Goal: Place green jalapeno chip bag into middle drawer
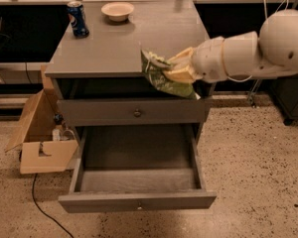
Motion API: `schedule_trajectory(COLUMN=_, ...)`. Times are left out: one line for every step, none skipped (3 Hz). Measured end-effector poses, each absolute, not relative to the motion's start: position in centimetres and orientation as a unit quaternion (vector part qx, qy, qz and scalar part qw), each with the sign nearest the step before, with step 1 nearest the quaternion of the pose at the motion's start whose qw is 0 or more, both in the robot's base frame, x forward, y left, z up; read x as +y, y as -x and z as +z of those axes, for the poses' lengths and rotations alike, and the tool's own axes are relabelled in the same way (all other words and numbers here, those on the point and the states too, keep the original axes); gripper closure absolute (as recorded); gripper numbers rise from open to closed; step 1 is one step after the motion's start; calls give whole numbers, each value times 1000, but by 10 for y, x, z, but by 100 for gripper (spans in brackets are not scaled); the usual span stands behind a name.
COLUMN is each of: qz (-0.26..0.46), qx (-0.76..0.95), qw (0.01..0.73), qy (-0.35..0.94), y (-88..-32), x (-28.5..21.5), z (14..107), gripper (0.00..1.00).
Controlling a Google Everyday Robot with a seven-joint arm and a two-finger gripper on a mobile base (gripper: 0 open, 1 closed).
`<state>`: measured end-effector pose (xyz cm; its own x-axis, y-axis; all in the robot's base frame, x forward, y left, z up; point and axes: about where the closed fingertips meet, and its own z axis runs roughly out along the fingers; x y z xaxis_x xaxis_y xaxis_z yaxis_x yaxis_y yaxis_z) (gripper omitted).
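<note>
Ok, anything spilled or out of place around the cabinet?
Nothing spilled. The gripper holds the green jalapeno chip bag, crumpled, at the front edge of the cabinet top, above the open middle drawer. The soda can and bowl stand upright at the back.

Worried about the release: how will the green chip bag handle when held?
Probably floppy: the green jalapeno chip bag crumples and sags below the gripper pinching it at the cabinet edge. Likely light: one pinch carries it. Glossy foil may slip.

Blue soda can (78, 19) and a cream bowl (117, 11) up back on the table (114, 48), open cardboard box (39, 135) on the floor beside it.
</note>
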<state>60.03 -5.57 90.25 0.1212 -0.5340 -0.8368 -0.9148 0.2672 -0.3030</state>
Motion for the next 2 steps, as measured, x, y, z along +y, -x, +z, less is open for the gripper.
schedule_trajectory(qz=222, qx=658, qw=447, qy=564, y=-578, x=-37, z=836, gripper=100)
schedule_trajectory(qz=234, qx=689, qw=421, qy=541, y=-571, x=-27, z=766, gripper=100)
